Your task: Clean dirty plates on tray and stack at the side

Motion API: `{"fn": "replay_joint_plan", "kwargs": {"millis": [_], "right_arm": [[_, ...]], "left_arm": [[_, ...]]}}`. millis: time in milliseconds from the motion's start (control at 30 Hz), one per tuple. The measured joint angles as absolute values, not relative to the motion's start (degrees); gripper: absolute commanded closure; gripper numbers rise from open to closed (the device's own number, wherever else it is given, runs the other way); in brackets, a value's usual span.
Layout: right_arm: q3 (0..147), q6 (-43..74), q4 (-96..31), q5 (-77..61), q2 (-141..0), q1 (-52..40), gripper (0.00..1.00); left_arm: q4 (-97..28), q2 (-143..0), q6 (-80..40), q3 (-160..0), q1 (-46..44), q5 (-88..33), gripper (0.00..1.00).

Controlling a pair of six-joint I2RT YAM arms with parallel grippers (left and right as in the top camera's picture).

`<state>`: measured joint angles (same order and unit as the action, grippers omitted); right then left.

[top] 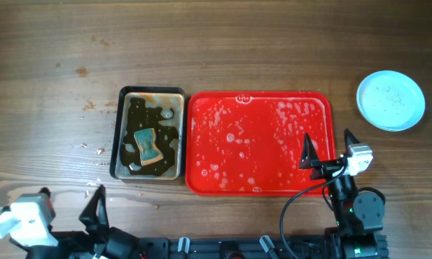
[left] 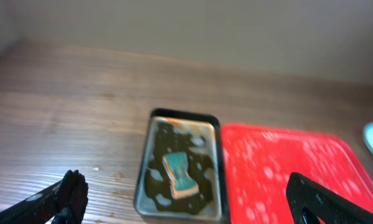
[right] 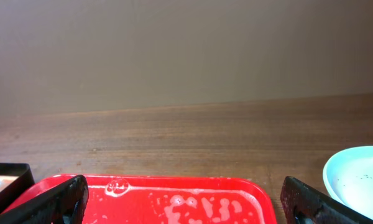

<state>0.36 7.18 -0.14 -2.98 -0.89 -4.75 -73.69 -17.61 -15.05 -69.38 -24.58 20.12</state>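
Observation:
The red tray [top: 259,144] lies at the table's middle, wet with soapy foam, with no plates on it. It also shows in the left wrist view [left: 286,168] and the right wrist view [right: 174,199]. A pale-blue plate stack [top: 390,100] with dark specks sits on the table at the far right, its edge in the right wrist view [right: 360,177]. How many plates it holds cannot be told. My right gripper [top: 327,150] is open and empty over the tray's right front corner. My left gripper [top: 70,198] is open and empty at the table's front left.
A dark metal pan [top: 150,133] of brownish liquid holds a green-and-orange sponge [top: 148,145] just left of the tray; both show in the left wrist view [left: 179,174]. Water drops and crumbs dot the wood left of the pan.

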Motion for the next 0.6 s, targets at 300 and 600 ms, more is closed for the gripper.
{"fn": "replay_joint_plan", "kwargs": {"millis": [300,600], "right_arm": [[0.4,7.2,-0.1,-3.0,-0.9,-4.8,0.0],[0.4,7.2,-0.1,-3.0,-0.9,-4.8,0.0]], "left_arm": [[-56.0,-17.6,-14.4,-69.4,-0.2,19.5,0.0],[-34.0,-15.4,-14.4,-57.3,2.8,11.0,0.0]]}}
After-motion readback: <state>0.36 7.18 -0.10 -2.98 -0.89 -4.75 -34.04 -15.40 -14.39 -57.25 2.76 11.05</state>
